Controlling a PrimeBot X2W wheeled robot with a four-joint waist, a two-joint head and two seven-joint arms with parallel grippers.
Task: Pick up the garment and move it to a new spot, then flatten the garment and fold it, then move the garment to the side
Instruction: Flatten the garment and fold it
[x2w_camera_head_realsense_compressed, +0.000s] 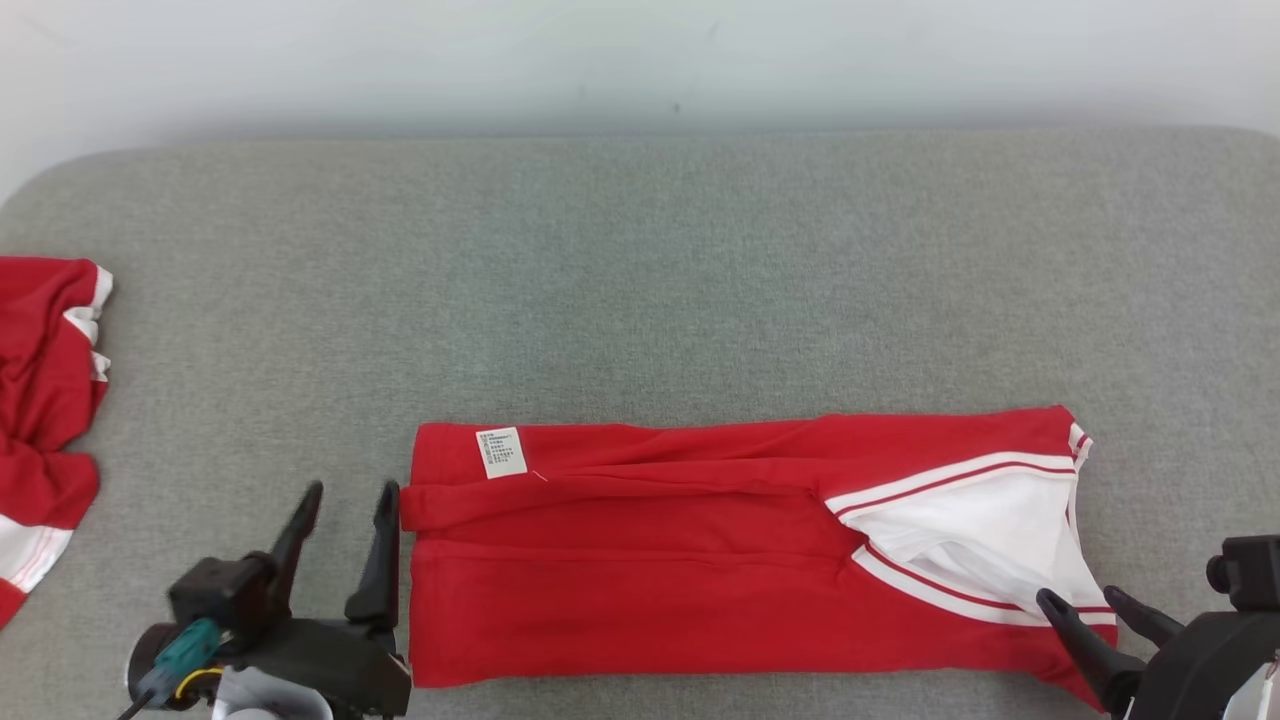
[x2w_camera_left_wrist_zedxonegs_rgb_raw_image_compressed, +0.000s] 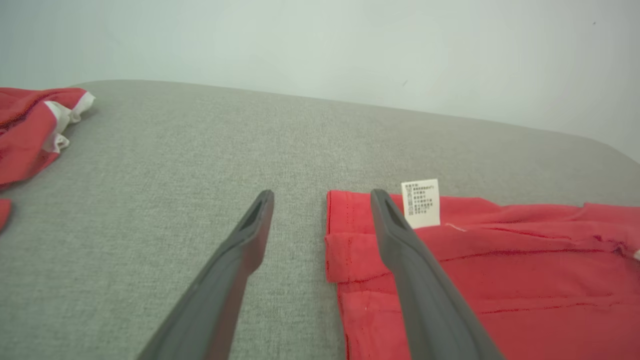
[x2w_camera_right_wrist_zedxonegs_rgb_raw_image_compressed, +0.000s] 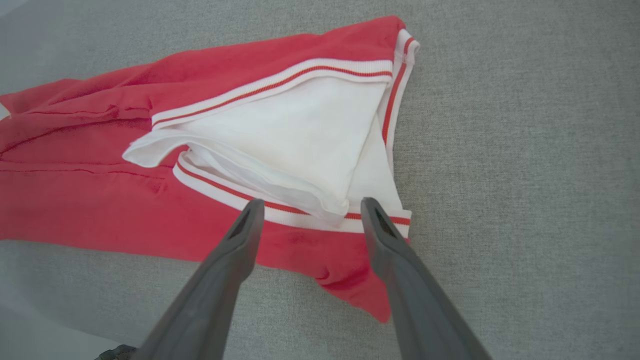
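The red garment (x2w_camera_head_realsense_compressed: 650, 570) lies folded into a long flat band across the near part of the grey surface. It has a white care label (x2w_camera_head_realsense_compressed: 501, 452) at its left end and a white, red-striped collar part (x2w_camera_head_realsense_compressed: 985, 530) at its right end. My left gripper (x2w_camera_head_realsense_compressed: 350, 495) stands open just left of the garment's left edge (x2w_camera_left_wrist_zedxonegs_rgb_raw_image_compressed: 334, 250), its right finger (x2w_camera_left_wrist_zedxonegs_rgb_raw_image_compressed: 400, 235) over the hem. My right gripper (x2w_camera_head_realsense_compressed: 1085, 598) is open at the garment's right near corner, above the striped trim (x2w_camera_right_wrist_zedxonegs_rgb_raw_image_compressed: 305, 212). Neither holds anything.
A second red and white garment (x2w_camera_head_realsense_compressed: 45, 400) lies crumpled at the far left edge of the grey padded surface (x2w_camera_head_realsense_compressed: 640, 280); it is also seen in the left wrist view (x2w_camera_left_wrist_zedxonegs_rgb_raw_image_compressed: 35, 125). A pale wall rises behind the surface.
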